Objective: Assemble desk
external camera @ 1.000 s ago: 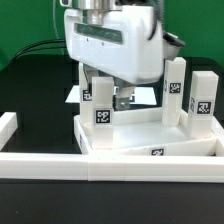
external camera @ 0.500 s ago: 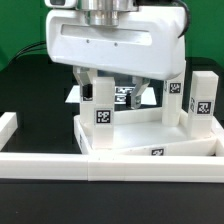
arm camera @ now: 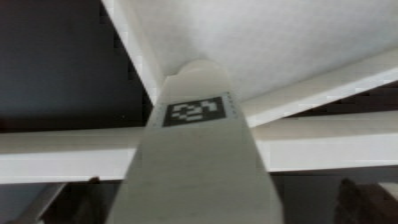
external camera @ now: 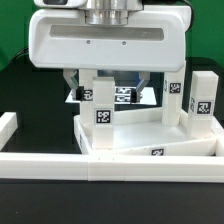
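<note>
In about the same place as a second ago, claw (external camera: 112, 88) now centred, fingers apart, above desk (external camera: 150, 140)

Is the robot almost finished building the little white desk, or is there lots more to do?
Partly done. The white plastic tray-like desk top lies against the low white border wall, and four short white square tagged legs stand upright on it, though I cannot tell how firmly. Right now the open white two-finger gripper hangs above one leg, holding nothing. A desk needs four legs, and all four are here.
</note>
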Action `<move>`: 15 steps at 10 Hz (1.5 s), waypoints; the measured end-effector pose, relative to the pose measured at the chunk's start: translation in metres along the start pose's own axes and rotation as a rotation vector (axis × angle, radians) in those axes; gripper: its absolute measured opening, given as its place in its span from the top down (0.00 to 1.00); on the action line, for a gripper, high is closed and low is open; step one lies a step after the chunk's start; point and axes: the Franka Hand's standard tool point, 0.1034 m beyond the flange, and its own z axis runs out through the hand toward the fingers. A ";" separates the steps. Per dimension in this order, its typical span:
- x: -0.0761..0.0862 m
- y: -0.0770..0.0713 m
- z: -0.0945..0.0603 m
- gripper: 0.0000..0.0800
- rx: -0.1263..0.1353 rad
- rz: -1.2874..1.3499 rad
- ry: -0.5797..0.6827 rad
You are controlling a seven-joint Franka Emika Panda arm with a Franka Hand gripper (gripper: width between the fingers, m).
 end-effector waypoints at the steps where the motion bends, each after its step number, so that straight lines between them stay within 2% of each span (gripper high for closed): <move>1: 0.000 0.000 0.000 0.19 -0.004 -0.078 -0.001; 3: 0.000 0.001 0.000 0.19 -0.009 -0.098 -0.002; 5: 0.000 0.001 0.000 0.53 -0.009 -0.098 -0.002; 6: 0.000 0.001 0.000 0.64 -0.009 -0.098 -0.002; 9: 0.000 0.001 0.000 0.64 -0.009 -0.068 -0.002; 11: -0.001 -0.001 0.000 0.64 -0.014 0.224 0.010; 15: -0.002 -0.003 0.002 0.64 -0.004 0.738 0.008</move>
